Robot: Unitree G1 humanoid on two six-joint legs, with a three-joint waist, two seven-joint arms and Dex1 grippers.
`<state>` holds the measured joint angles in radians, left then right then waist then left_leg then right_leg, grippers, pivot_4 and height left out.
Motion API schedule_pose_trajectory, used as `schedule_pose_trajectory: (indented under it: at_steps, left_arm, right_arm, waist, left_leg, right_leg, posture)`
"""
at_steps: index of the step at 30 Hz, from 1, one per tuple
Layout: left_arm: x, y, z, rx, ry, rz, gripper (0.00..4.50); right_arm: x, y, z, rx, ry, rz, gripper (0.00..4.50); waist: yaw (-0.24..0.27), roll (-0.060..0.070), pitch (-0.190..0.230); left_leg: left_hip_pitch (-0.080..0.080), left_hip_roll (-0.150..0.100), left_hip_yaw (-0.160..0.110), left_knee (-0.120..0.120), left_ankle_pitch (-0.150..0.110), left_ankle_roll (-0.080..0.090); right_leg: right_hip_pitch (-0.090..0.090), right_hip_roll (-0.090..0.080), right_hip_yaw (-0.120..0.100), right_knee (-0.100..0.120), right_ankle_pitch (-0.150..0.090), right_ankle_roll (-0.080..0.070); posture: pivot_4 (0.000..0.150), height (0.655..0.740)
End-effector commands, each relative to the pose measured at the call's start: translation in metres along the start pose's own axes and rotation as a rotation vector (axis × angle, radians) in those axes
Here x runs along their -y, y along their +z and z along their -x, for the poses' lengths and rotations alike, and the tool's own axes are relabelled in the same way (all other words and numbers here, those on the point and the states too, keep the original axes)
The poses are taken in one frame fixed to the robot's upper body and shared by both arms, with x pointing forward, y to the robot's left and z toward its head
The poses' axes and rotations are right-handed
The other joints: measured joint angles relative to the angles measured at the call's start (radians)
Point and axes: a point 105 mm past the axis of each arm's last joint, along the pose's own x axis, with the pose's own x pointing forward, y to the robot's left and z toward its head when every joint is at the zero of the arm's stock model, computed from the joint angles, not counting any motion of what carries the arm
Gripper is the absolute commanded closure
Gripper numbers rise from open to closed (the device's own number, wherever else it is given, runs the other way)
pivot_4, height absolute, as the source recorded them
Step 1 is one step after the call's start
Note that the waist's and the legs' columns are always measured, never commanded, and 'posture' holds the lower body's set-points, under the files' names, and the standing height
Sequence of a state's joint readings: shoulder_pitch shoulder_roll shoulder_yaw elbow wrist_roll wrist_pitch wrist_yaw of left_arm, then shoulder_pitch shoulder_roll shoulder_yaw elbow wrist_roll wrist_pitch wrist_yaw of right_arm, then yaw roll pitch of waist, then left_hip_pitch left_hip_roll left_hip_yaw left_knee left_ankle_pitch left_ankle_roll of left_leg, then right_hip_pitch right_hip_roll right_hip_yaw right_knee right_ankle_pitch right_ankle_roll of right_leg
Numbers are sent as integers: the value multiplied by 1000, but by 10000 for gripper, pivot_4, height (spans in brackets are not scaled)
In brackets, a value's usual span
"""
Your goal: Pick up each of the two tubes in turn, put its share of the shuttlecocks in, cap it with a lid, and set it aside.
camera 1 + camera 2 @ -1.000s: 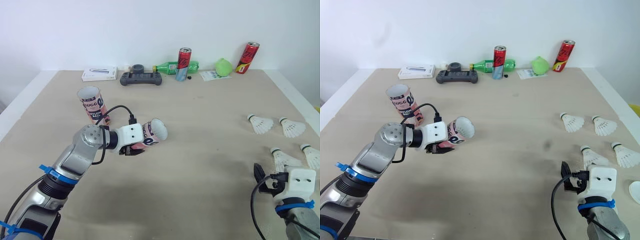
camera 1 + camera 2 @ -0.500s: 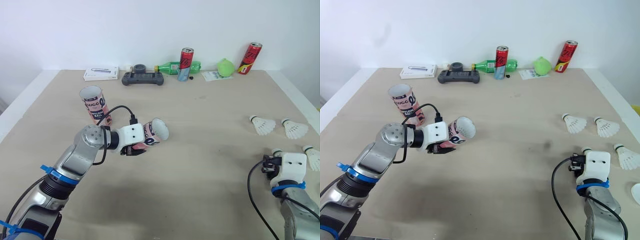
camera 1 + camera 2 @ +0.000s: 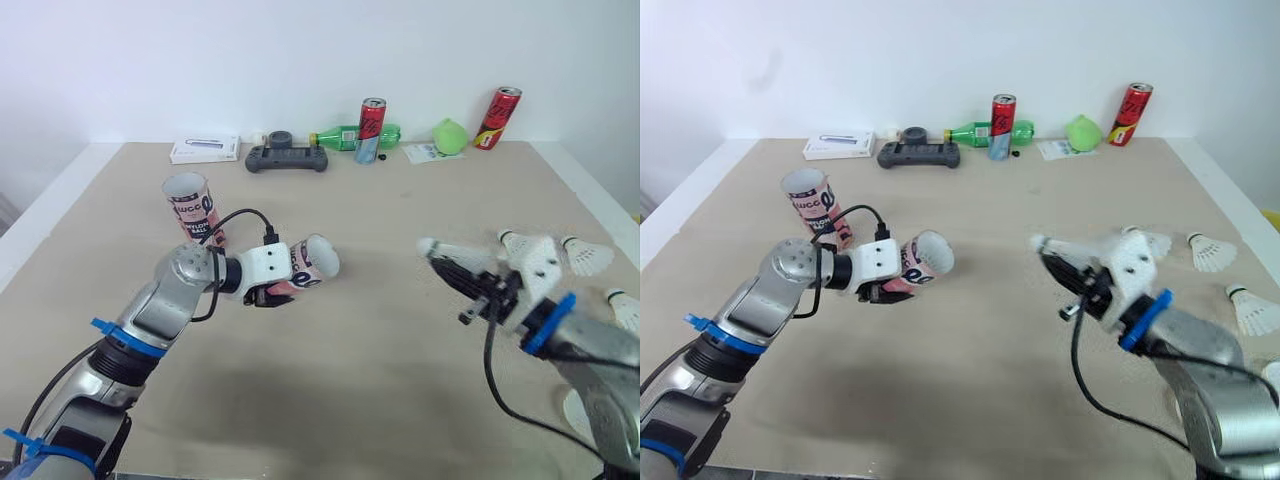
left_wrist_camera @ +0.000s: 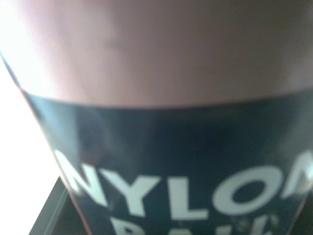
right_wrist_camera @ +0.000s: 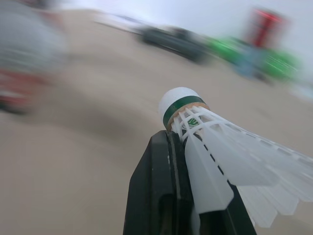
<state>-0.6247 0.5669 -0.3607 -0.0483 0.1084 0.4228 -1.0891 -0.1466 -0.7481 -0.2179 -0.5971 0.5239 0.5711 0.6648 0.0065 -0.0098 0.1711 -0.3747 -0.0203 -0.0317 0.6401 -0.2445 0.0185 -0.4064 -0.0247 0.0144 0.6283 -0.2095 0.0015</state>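
Observation:
A pink tube (image 3: 308,266) is tilted with its open mouth facing up and to the right, and my left gripper (image 3: 270,292) is shut around its body; its "NYLON" print (image 4: 171,191) shows close up in the left wrist view. The second pink tube (image 3: 192,208) stands upright at the left. My right gripper (image 3: 448,264) hovers above the table right of centre, shut on a white shuttlecock (image 5: 210,147) whose green-banded cork (image 5: 180,105) points toward the held tube. More shuttlecocks (image 3: 586,257) (image 3: 1252,310) lie at the right edge.
Along the back edge stand two red cans (image 3: 371,122) (image 3: 497,118), a green bottle (image 3: 345,135), a grey controller (image 3: 285,158), a white box (image 3: 205,150) and a green ball (image 3: 449,134). The right table edge runs beside the shuttlecocks.
My right gripper shut on a shuttlecock at the right edge, then lifted it and swung left toward the held tube. The left arm and its tube stayed put.

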Motion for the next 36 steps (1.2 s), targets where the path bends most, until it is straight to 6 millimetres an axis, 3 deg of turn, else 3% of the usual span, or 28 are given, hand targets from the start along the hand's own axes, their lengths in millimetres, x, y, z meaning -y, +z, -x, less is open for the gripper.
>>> schedule_pose_trajectory:
  at_steps: [1, 5, 9, 13, 21, 25, 31, 34, 36]
  left_arm:
    - [19, -7, -18, -12, -102, 31, 16942]
    - [17, -7, -19, -22, -97, 18, 16942]
    - [14, -6, -18, -21, -85, 14, 16942]
    - [13, -5, -17, -18, -75, 15, 16942]
    - [14, -6, -16, -19, -63, 21, 16942]
    - [14, -7, -16, -18, -61, 24, 16942]
    - [16, -5, -18, -12, -73, 20, 16942]
    - [16, -3, -19, -9, -76, 16, 16942]
    - [16, -3, -19, -10, -75, 15, 16942]
  right_arm:
    - [-20, 33, -35, 53, 232, 173, 44152]
    - [-26, 45, -64, 62, 342, 278, 44152]
    - [-34, 35, -77, -4, 437, 360, 44152]
    - [-40, 30, -79, -20, 492, 383, 44152]
    - [-31, 39, -70, -2, 476, 373, 44152]
    - [-33, 29, -61, -63, 506, 398, 44152]
    - [-43, 24, -69, -82, 552, 436, 44152]
    - [-43, 38, -73, -47, 560, 432, 35388]
    - [-39, 49, -72, -21, 554, 440, 25969]
  waist:
    - [1, 1, -1]
    - [5, 0, -1]
    - [6, 1, -3]
    - [5, 1, -3]
    - [3, 1, -3]
    - [4, 1, -3]
    - [4, 1, -3]
    - [3, 1, -3]
    - [4, 1, -2]
  left_leg:
    - [0, 0, 0, 0, 1, 1]
    - [-3, 1, -1, 0, 2, 2]
    - [-15, -4, -4, 0, 2, 3]
    - [-14, -4, -3, 1, 1, 4]
    - [-11, -2, -3, 1, 4, 6]
    - [-13, -3, -4, 1, 4, 6]
    - [-14, -4, -4, 1, 4, 6]
    - [-13, -4, -4, 1, 4, 6]
    - [-13, -4, -4, 1, 4, 6]
  right_leg:
    - [1, 0, -1, -1, 0, 0]
    - [0, -2, -4, -3, 0, 1]
    - [-2, -4, -3, -4, 3, 9]
    - [-2, -5, -2, -3, 3, 10]
    - [-1, -5, -5, -1, 2, 8]
    - [-2, -6, -6, 0, 2, 8]
    - [-2, -8, -7, -1, 2, 8]
    - [-2, -8, -7, 0, 2, 8]
    - [-2, -8, -7, 0, 2, 8]
  posture:
    - [1500, 7377]
    - [1500, 7377]
    - [1500, 7377]
    - [1500, 7377]
    - [1500, 7377]
    - [1500, 7377]
    - [1500, 7377]
    - [1500, 7377]
    - [1500, 7377]
